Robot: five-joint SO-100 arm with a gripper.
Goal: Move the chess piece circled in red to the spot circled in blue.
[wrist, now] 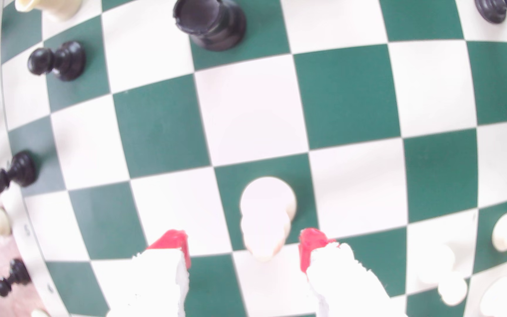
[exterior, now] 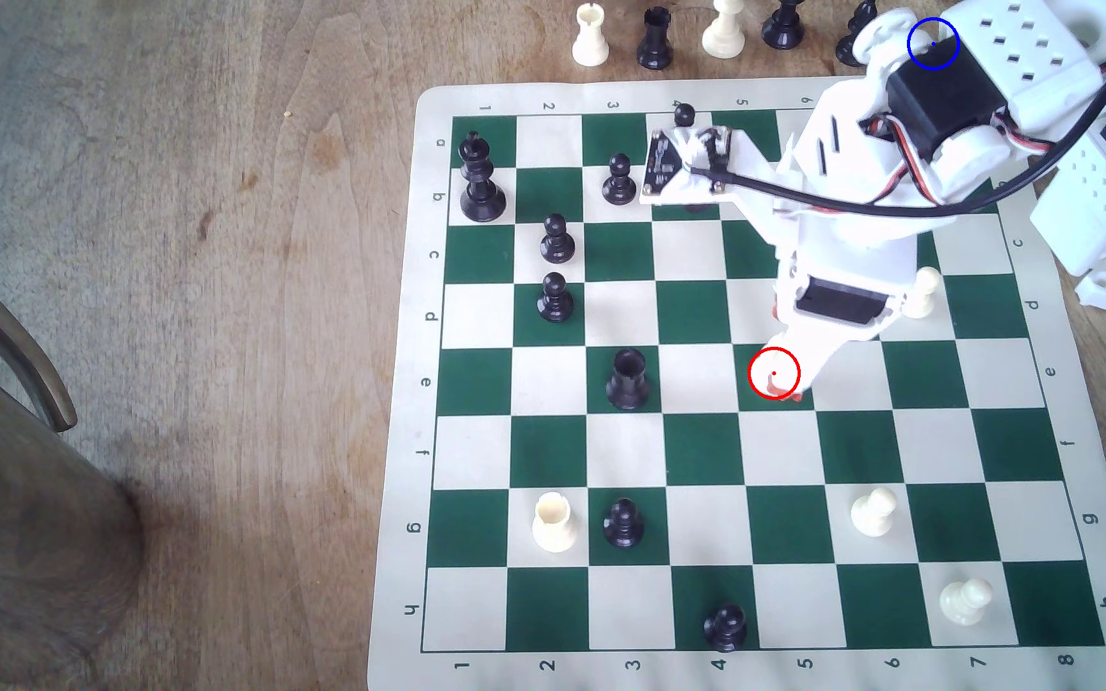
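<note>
The cream-white pawn stands upright on a green square of the chessboard. In the exterior view the red circle marks this square, and my gripper hangs right over it, hiding most of the pawn. In the wrist view my gripper is open, with its red-tipped fingers on either side of the pawn and a gap on each side. The blue circle is drawn over my arm at the exterior view's top right. The wood tabletop under it is hidden.
A black rook stands two squares to the exterior view's left of the pawn. A cream pawn sits close beside my arm. Several taken pieces line the tabletop behind the board. A chair arm is at far left.
</note>
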